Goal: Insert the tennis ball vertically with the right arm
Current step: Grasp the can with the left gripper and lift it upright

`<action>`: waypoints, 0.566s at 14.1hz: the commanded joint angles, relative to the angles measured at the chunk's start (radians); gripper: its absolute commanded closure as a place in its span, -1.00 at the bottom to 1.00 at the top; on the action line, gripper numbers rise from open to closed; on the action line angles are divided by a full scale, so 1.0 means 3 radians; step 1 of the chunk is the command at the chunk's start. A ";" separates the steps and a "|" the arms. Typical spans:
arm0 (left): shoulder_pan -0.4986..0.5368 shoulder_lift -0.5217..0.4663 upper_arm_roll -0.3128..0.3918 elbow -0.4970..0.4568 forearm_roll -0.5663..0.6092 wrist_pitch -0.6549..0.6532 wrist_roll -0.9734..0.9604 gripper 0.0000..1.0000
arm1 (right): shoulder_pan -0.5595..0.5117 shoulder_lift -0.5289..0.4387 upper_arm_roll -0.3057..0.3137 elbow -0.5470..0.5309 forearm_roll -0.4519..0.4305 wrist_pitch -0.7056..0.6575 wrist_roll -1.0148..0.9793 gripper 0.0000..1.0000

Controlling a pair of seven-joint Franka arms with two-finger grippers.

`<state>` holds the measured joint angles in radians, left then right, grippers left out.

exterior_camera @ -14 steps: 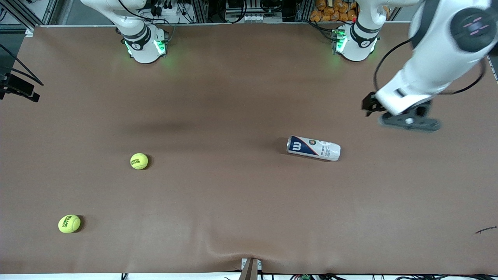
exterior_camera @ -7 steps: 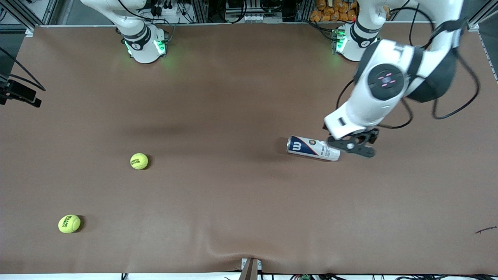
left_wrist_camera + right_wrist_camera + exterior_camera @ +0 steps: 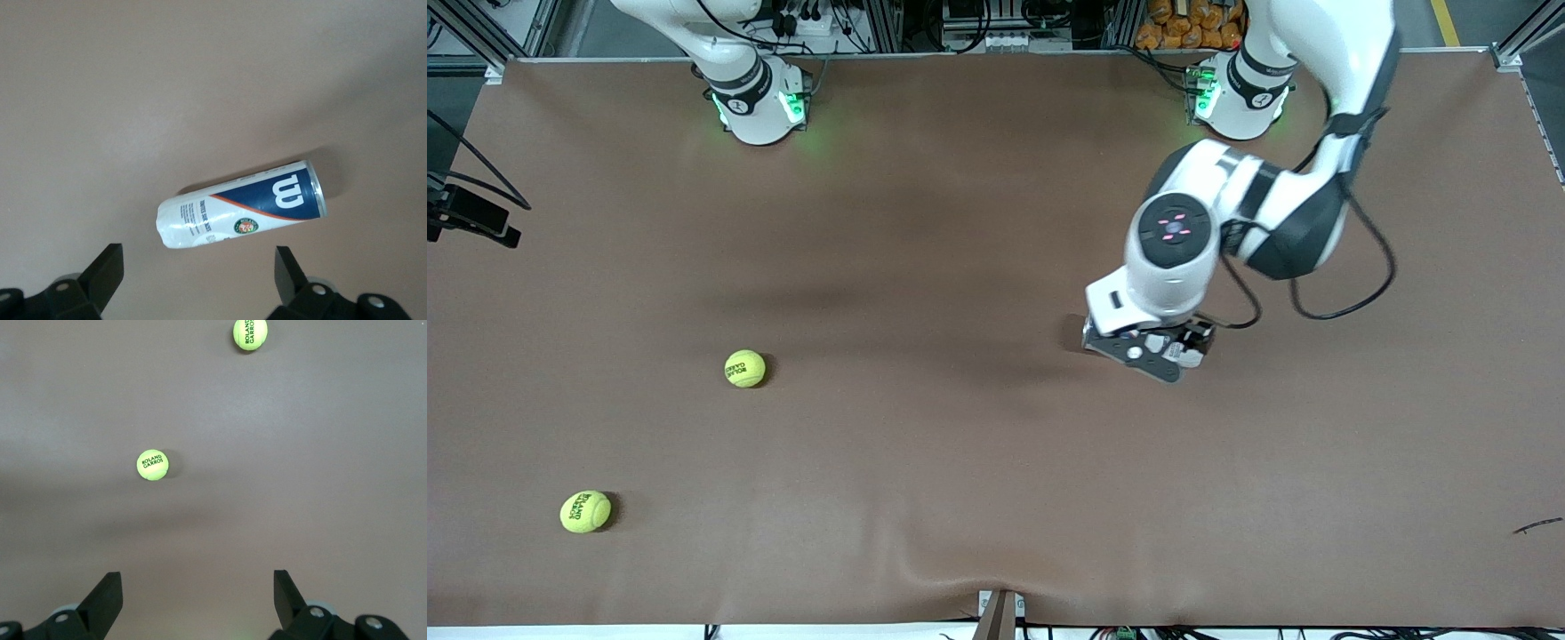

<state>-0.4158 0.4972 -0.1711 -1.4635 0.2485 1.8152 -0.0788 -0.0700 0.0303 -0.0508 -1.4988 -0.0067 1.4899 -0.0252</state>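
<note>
Brown table (image 3: 960, 222): two Franka arms, bases along its robot-side edge. Left gripper (image 3: 1145, 354): hovering directly over the can, fingers (image 3: 107, 270) spread wide apart with nothing between them; the can lies below the gap, untouched. Tennis ball can (image 3: 243, 207): lying on its side toward the left arm's end of the table, white and navy with a "W" logo, mostly covered by the left wrist in the front view; in the left wrist view its long axis runs roughly from 8 o'clock to 2 o'clock, metal-rimmed end at 2 o'clock. First tennis ball (image 3: 744, 368): yellow, lettered "Roland Garros", resting toward the right arm's end of the table, well apart from the can. Second tennis ball (image 3: 585, 511): same type, nearer the front camera, at about 7 o'clock from the first in the front view. Right gripper (image 3: 197, 597): seen at the far left edge of the front view, up over bare table, fingers (image 3: 107, 593) set wide apart and empty, both balls below it; the right arm waits.
</note>
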 commanded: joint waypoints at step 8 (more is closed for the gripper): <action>-0.0138 0.0332 0.0054 0.0174 0.0235 0.0085 0.1156 -1.00 | -0.0038 0.0058 0.0037 0.0082 -0.0059 -0.0012 -0.0018 -1.00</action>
<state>-0.4620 0.5917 -0.1613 -1.4367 0.2978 1.8549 0.1654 -0.0700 0.0363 -0.0504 -1.4988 -0.0076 1.4921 -0.0252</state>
